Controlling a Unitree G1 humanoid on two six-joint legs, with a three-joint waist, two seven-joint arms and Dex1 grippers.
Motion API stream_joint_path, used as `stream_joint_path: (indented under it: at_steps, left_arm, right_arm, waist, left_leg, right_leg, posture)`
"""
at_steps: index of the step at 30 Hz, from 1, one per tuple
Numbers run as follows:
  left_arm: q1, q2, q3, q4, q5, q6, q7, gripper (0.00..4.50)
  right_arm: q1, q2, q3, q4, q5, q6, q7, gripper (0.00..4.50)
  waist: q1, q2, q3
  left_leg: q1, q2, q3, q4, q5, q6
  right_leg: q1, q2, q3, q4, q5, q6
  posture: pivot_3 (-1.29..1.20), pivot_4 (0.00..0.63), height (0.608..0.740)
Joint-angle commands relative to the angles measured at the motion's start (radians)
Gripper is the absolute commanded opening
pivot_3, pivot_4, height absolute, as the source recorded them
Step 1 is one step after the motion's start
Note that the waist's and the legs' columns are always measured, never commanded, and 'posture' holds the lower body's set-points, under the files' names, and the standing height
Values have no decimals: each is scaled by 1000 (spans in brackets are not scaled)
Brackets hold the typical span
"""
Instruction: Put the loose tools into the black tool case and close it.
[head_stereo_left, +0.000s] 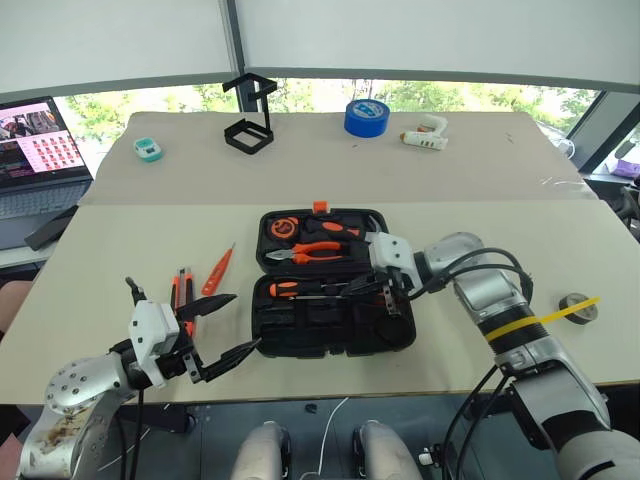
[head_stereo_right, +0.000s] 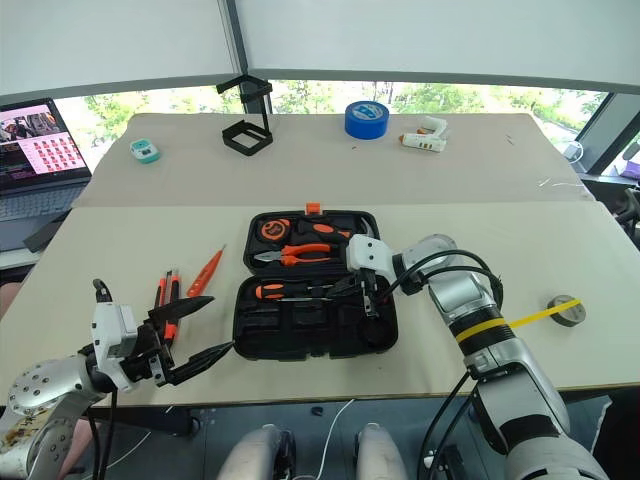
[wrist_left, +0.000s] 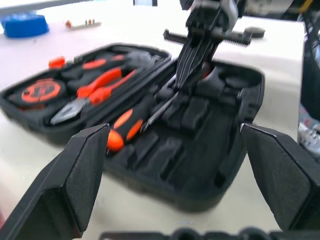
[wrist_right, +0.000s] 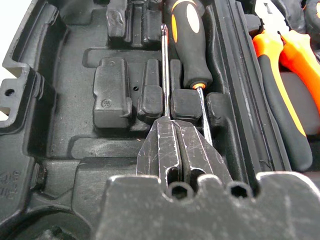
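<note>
- Laptop (head_stereo_left: 35, 160) sits at the far left edge, off the work surface and no part of the job.
- Left gripper (head_stereo_left: 222, 330) hangs just short of the case's near-left corner with its two black fingers spread wide and nothing between them; it looks parked there, ready to steady or shut the case once needed.
- Two loose tools lie on the table (head_stereo_left: 120, 240) just left of the case: the utility knife (head_stereo_left: 186, 290) and the slim tester screwdriver (head_stereo_left: 218, 268) angled a little further back. They are near the left gripper, so that arm seems the natural one to collect them.
- Black tool case (head_stereo_left: 330, 345) lies open and flat at table centre, latch (head_stereo_left: 320, 207) on the far edge. Pliers (head_stereo_left: 315, 251) and a tape measure (head_stereo_left: 280, 228) fill the far half; one screwdriver (head_stereo_left: 300, 288) rests in the near half along the hinge.
- Right gripper (wrist_right: 176, 145) reaches in over the near half, fingers pressed together on a thin metal shaft (wrist_right: 164, 70), probably a second screwdriver being lined up with its moulded recess; its handle is hidden.
- Small black tape roll (head_stereo_left: 578, 306) lies well to the right, apart from the case, yet to be packed.
- Wire-frame stand (head_stereo_left: 250, 115), blue tape (head_stereo_left: 366, 117) and glue gun (head_stereo_left: 425, 133) stay on the far table, not wanted.
</note>
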Motion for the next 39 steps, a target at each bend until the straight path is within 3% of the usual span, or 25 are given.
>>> stream_joint_path:
  at_steps: [1,6,10,15,20,24,28,34,39]
  left_arm:
    - [17,3,35,-18,-3,-16,17,4500]
    - [79,6,119,-26,-60,23,41,4500]
    - [213,-1,285,-3,-83,38,63,4500]
    - [347,-76,493,119,-49,-89,72,4500]
    - [410,-79,605,247,7,-21,211,4500]
    - [377,-32,578,188,-71,92,204,4500]
    - [238,89,481,93,-108,333,312,4500]
    - [-193,247,217,21,-227,771,496,4500]
    - [-490,237,24,50,-184,1018,648,4500]
  right_arm:
    - [12,-2,39,20,-48,0,3,7]
    - [28,30,-109,-41,108,-21,-14,7]
    - [104,-63,-276,-91,249,-6,32,1143]
    - [303,-182,-399,-179,273,-101,16,2847]
    - [470,-155,-527,-257,342,-212,-49,4456]
    - [507,-103,-587,-303,430,-163,-136,4456]
    - [484,-80,-589,-311,464,-154,-152,4456]
    - [429,-78,-537,-374,475,-120,-149,4456]
    - [414,-74,-499,-421,477,-87,-158,4456]
  waist:
    - [0,0,0]
    - [-1,0,0]
    - [-1,0,0]
    - [6,-1,0]
    - [-1,-3,0]
    - [0,-5,1]
    - [17,-6,1]
    - [21,-7,1]
    - [1,-7,1]
  left_leg:
    - [1,0,0,0,0,0]
    - [2,1,1,0,0,0]
    - [-4,2,3,-1,0,0]
    - [-5,1,4,-1,-2,2]
    - [-4,2,6,-1,-2,2]
    - [-3,3,7,-1,-2,2]
    - [-3,4,7,0,-1,1]
    - [-3,4,8,1,-1,0]
    - [-4,2,8,-1,-1,0]
  right_leg:
    - [1,0,0,0,0,0]
    - [1,0,0,0,0,0]
    - [-6,-1,2,1,0,-1]
    - [-5,-3,1,-5,0,0]
    - [-6,-1,3,-4,0,0]
    - [-6,0,3,-4,0,0]
    - [-5,-1,2,-4,1,0]
    - [-5,0,3,-2,4,1]
    - [-6,1,5,-2,5,2]
  posture:
    - [0,150,740]
    - [0,150,740]
    - [0,150,740]
    - [0,150,740]
    - [0,150,740]
    - [0,150,740]
    - [0,150,740]
    - [0,150,740]
    - [0,150,740]
